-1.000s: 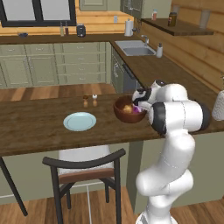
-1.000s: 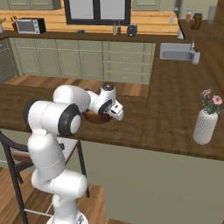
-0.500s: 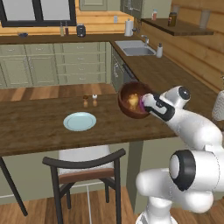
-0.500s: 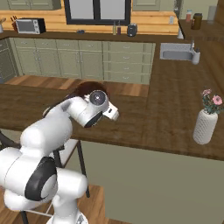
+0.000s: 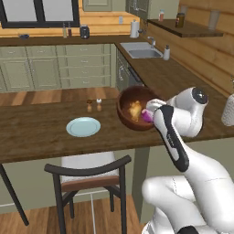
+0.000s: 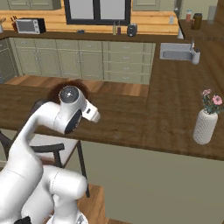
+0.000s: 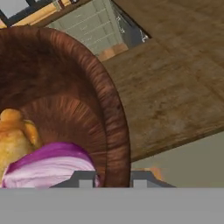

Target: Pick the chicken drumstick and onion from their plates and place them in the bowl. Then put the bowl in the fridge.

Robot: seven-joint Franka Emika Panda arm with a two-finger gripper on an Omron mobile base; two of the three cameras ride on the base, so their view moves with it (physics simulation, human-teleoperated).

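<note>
Even, soft rendered light, moderately bright, no glare or hard highlights. Faint shadow under the counter overhang and beneath the chair; textures look soft and slightly blurry in both base views. Hand view is coarse close up, wood grain of the bowl smeared.

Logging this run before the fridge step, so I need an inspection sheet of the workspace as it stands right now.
Surface: wooden counter, bare near the front edge.
Job's things: bowl lifted and tilted, chicken drumstick and onion inside; pale blue plate empty.
Clutter: two small shakers; vase with flowers.
Grippers: gripper shut on bowl rim.
Cables: nothing seen.
Surroundings: chair, sink, green cabinets, microwave.
</note>
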